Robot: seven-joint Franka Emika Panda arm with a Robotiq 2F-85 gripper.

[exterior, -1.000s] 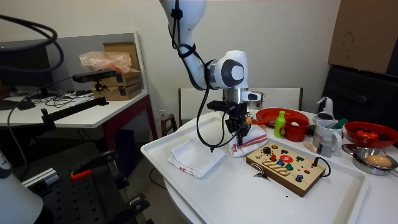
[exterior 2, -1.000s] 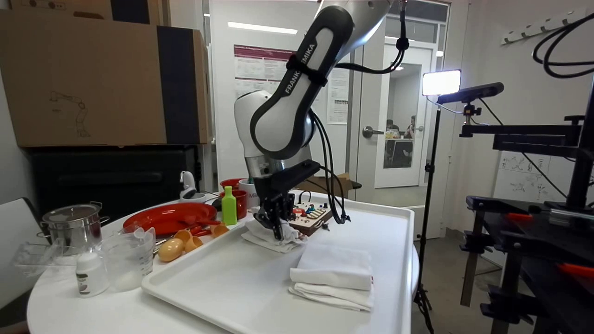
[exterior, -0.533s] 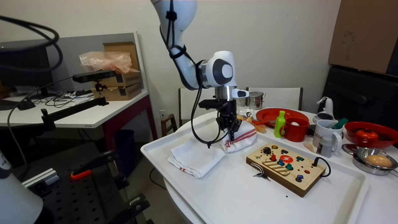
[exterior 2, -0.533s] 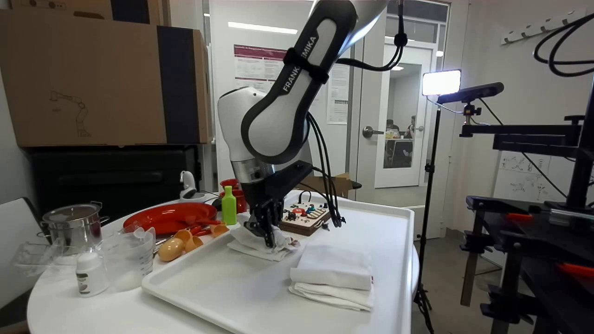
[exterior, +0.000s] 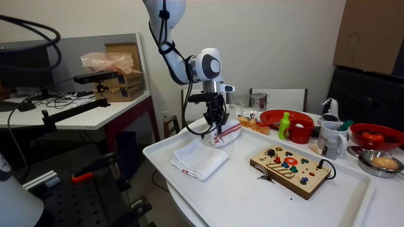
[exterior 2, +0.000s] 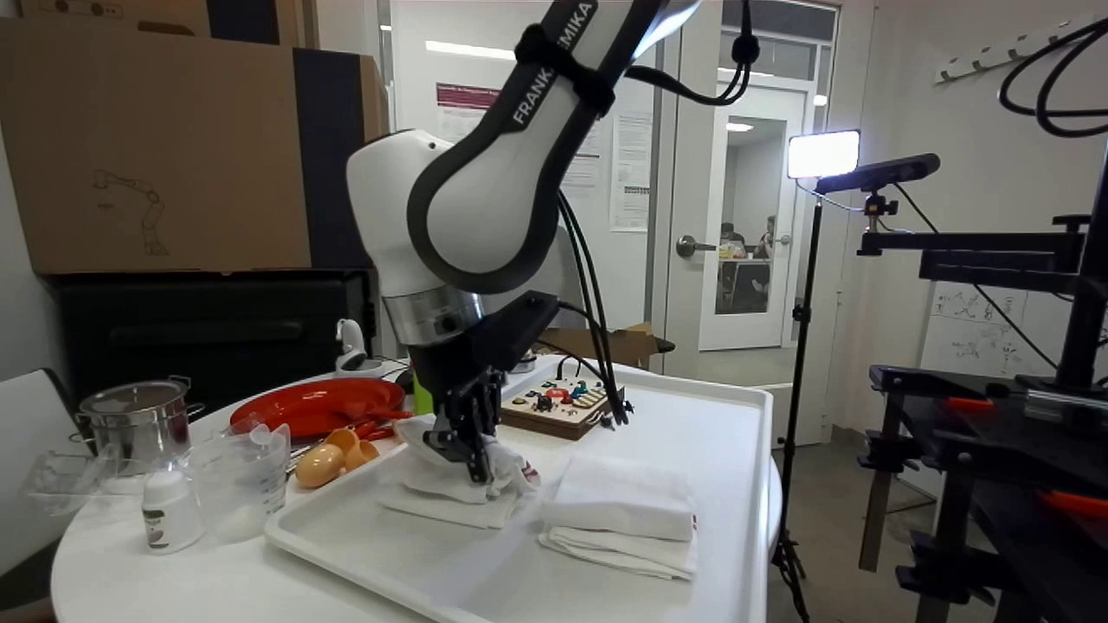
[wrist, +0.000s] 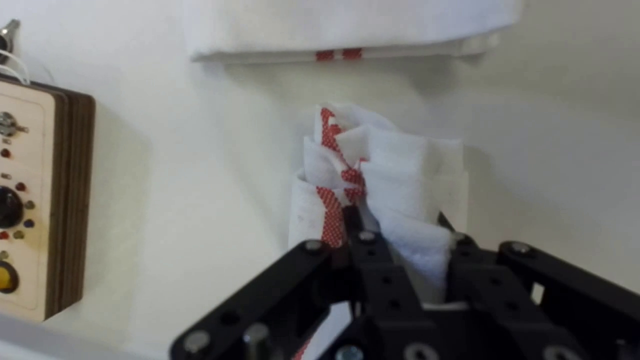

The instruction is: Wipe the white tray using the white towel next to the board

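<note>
The white towel with red stripes (exterior: 232,134) lies bunched on the white tray (exterior: 240,195), near the tray's edge. My gripper (exterior: 219,129) points down and is shut on it. In the wrist view, a fold of the towel (wrist: 400,175) is pinched between the fingers (wrist: 400,222), and the rest spreads around them on the tray. The towel (exterior 2: 441,493) also shows under the gripper in an exterior view. The wooden board with knobs (exterior: 290,170) sits on the tray, apart from the towel. It shows at the left of the wrist view (wrist: 35,200).
A second folded white towel (exterior: 200,159) lies on the tray close beside the held one. Eggshells (exterior: 252,124), a red plate (exterior: 281,116), a green bottle (exterior: 284,127) and a red mug (exterior: 300,132) stand beyond the tray rim. A measuring cup (exterior 2: 242,484) stands near the rim.
My gripper and the held towel have slid along the tray away from the board, leftward in both exterior views. The board and the second towel have not moved.
</note>
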